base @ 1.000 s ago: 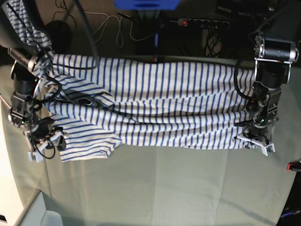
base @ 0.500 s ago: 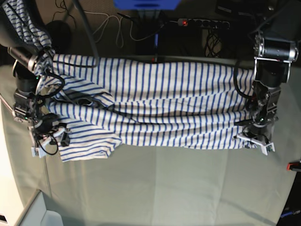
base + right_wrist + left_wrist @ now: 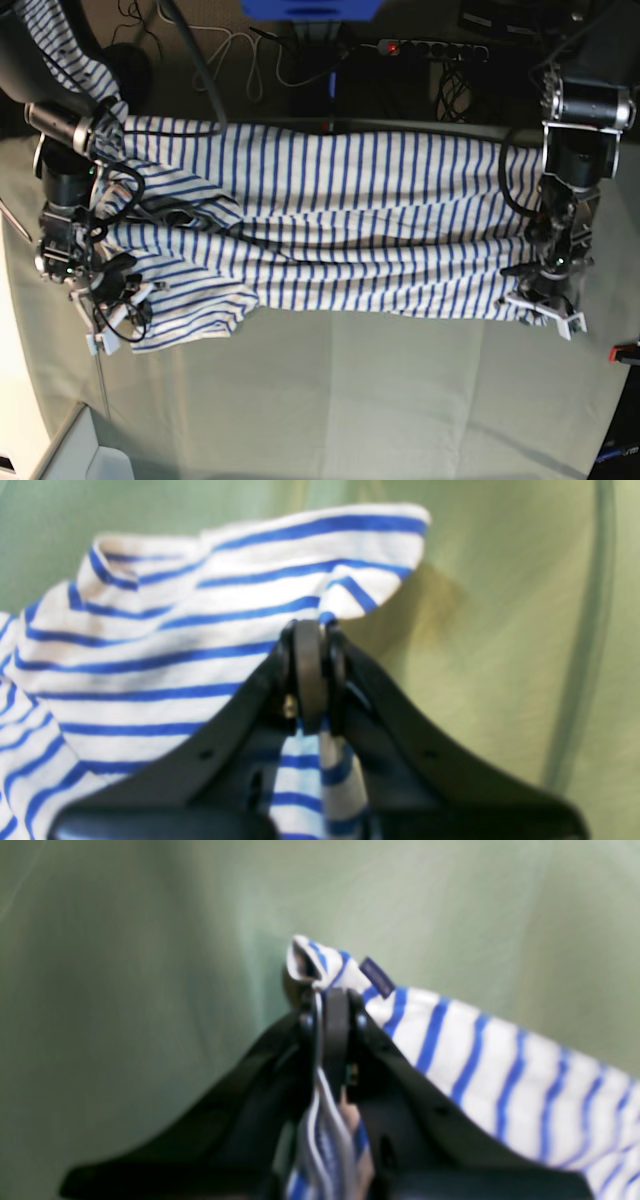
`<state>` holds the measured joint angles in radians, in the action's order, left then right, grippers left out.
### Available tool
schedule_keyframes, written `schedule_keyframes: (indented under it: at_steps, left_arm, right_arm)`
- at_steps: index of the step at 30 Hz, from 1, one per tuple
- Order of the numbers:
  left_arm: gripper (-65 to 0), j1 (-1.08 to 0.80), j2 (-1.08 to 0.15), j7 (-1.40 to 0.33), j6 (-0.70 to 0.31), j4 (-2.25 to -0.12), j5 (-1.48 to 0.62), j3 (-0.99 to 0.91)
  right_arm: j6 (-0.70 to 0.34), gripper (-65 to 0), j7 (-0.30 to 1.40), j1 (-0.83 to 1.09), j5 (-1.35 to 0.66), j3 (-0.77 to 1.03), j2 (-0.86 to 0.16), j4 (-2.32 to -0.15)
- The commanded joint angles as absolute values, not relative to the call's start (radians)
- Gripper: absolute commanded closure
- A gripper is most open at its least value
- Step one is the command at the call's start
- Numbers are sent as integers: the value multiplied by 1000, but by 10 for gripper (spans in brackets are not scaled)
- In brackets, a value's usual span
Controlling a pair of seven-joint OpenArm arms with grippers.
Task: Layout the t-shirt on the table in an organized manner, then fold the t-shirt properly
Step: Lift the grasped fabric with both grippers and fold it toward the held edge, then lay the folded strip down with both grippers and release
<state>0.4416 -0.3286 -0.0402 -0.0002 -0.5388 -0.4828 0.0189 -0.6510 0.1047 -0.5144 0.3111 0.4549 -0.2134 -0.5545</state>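
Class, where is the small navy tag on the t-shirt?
In the left wrist view, the navy tag sits on the t-shirt corner, just beyond the shut left gripper.

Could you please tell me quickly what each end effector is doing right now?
Left end effector: closed on the t-shirt, at a corner by its navy tag.
Right end effector: closed on the t-shirt's edge.

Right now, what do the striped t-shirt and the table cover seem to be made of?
The white t-shirt with thin blue stripes: soft matte knit fabric, probably cotton jersey; it drapes and wrinkles where pinched. The pale grey-green table cover: thin matte cloth, apparently woven, showing faint creases.
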Motion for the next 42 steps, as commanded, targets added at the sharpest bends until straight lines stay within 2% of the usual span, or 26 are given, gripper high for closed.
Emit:
schedule_keyframes:
  at_steps: [1,8,17,22,31,42]
  left_arm:
    - [0,476,-349,-7,1,-579,-486,16]
    - [0,476,-352,-8,1,-673,-484,16]
    - [0,476,-352,-2,1,-785,-490,15]
    - [0,476,-352,-2,2,-835,-490,15]
    - [0,414,-364,1,2,-835,-490,-105]
    - [0,302,-371,1,1,-878,-492,-173]
  right_arm:
    - [-645,0,79,-550,297,455,-226,-590]
    - [-650,0,87,-552,292,456,-223,-717]
    - [-650,0,88,-553,291,458,-162,-894]
    - [-650,0,88,-541,291,458,-147,-909]
    - [-698,0,88,-458,291,584,-140,-1000]
    - [-698,0,81,-239,291,590,-62,-1241]
